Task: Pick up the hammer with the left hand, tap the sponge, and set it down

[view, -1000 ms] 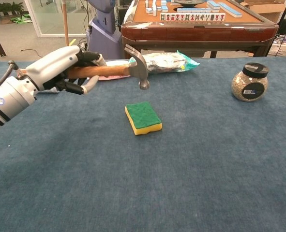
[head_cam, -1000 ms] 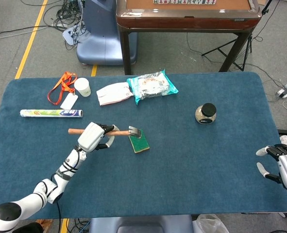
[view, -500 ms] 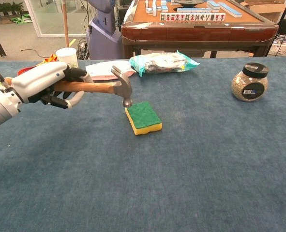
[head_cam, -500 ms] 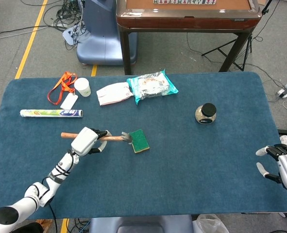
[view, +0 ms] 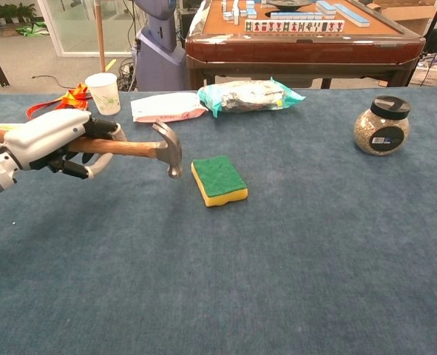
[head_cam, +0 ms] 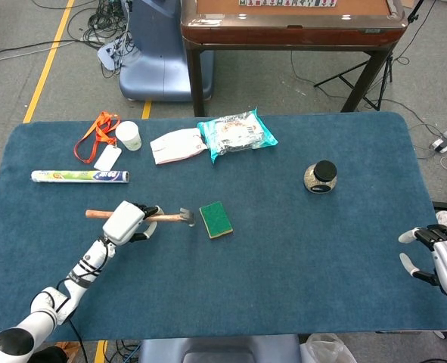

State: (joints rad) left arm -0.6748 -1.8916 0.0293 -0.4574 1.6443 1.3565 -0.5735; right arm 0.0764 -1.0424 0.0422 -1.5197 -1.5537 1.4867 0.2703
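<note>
Over the blue table point(head_cam: 284, 257), the left hand point(view: 52, 140) grips the hammer point(view: 148, 148).

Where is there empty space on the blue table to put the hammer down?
The left hand holds the wooden-handled hammer. Bare blue cloth lies right below it, toward the near table edge, and in the wide stretch between the green-and-yellow sponge and the black-lidded glass jar. The far left is crowded: paper cup, orange lanyard, foil roll.
</note>
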